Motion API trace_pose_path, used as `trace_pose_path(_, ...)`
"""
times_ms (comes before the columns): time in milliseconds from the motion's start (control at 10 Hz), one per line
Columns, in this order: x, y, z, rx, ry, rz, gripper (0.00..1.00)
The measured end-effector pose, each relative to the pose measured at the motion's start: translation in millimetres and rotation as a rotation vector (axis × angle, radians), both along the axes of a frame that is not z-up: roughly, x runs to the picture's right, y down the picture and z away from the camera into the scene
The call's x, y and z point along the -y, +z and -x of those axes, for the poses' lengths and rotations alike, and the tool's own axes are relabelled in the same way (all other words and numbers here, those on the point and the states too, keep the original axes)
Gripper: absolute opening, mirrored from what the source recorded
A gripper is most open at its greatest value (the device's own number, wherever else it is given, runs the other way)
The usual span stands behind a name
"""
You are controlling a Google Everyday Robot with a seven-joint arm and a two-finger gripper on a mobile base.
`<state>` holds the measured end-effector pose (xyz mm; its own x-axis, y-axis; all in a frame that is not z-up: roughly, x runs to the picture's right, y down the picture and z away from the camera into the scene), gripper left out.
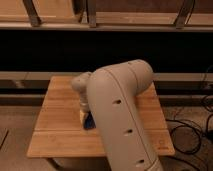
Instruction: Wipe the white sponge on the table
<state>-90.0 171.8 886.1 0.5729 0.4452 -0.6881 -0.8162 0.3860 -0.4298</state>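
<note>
At mid-bench [55, 125], the gripper [88, 120] sits low.
The arm [120, 110] largely hides it; it grips a blue sponge.

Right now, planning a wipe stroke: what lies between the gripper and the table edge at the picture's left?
Only bare planks of the table, in the camera view; the gripper is down at mid-table, partly behind the arm.

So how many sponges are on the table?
1: the blue sponge, a dark bit under the gripper, left of middle on the table. The arm covers much, so others may be hidden.
</note>
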Motion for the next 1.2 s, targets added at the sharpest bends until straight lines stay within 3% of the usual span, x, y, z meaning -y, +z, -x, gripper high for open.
trace_pose_path(200, 19.8, 18.0, 10.6, 0.011, -0.023, -0.049, 0.0)
trace_pose_path(400, 44.1, 30.0, 34.2, 0.06, -0.037, -0.105, 0.0)
trace_pose_path(600, 48.8, 34.5, 58.2, 0.116, -0.049, -0.119, 0.0)
trace_pose_path(1200, 3.9, 13.1, 104.7, 0.271, -0.049, -0.04, 0.0)
